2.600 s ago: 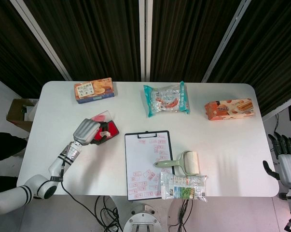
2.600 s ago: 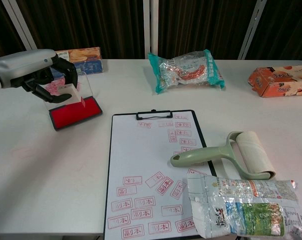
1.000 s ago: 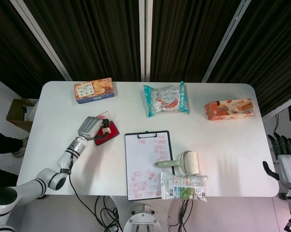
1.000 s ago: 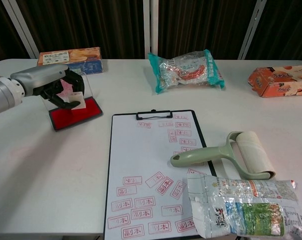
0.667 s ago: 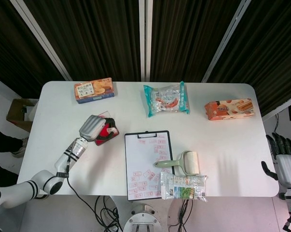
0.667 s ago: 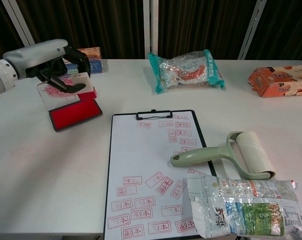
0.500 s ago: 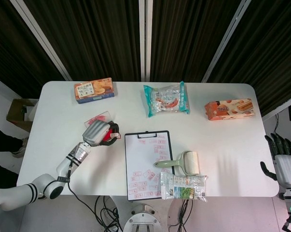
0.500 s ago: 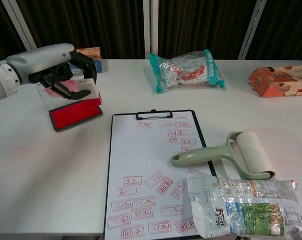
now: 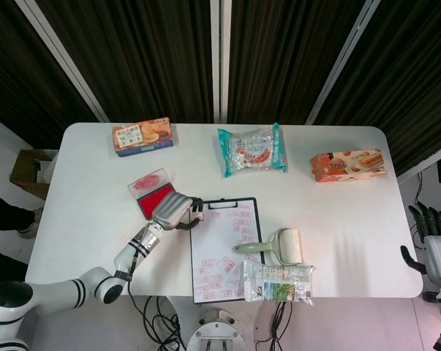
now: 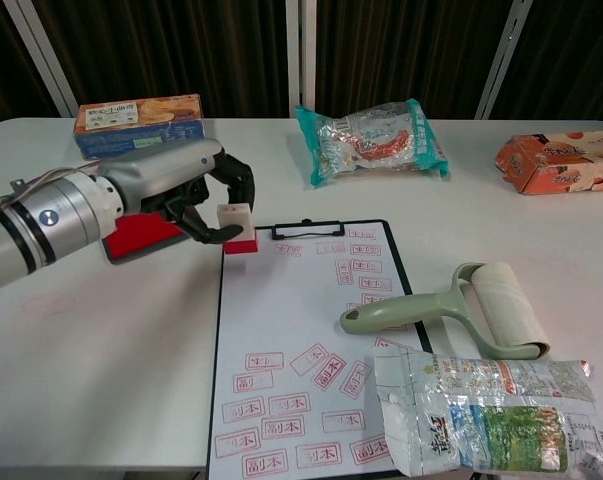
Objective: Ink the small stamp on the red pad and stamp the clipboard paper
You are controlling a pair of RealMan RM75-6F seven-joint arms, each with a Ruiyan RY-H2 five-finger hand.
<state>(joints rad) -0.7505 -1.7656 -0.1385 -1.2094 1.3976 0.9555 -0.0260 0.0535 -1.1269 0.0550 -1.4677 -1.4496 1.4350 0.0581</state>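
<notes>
My left hand (image 10: 186, 195) pinches the small stamp (image 10: 238, 228), a white block with a red base. The stamp stands upright at the top left corner of the clipboard (image 10: 224, 300); whether it touches the paper (image 10: 301, 300) I cannot tell. In the head view the same left hand (image 9: 173, 211) holds the stamp (image 9: 197, 214) at the clipboard's (image 9: 226, 248) left edge. The red pad (image 10: 141, 235) lies behind the hand, partly hidden, its clear lid (image 9: 147, 180) open. The paper carries several red stamp marks. My right hand (image 9: 437, 248) hangs beyond the table's right edge, fingers apart, holding nothing.
A green lint roller (image 10: 451, 305) and a snack bag (image 10: 481, 415) lie on the clipboard's right side. At the back stand a cracker box (image 10: 139, 112), a teal packet (image 10: 371, 140) and an orange box (image 10: 556, 160).
My left hand has carried the stamp off the red pad, rightward and toward the front, to the clipboard's top left corner. The pad now lies uncovered behind it. The right hand stays put.
</notes>
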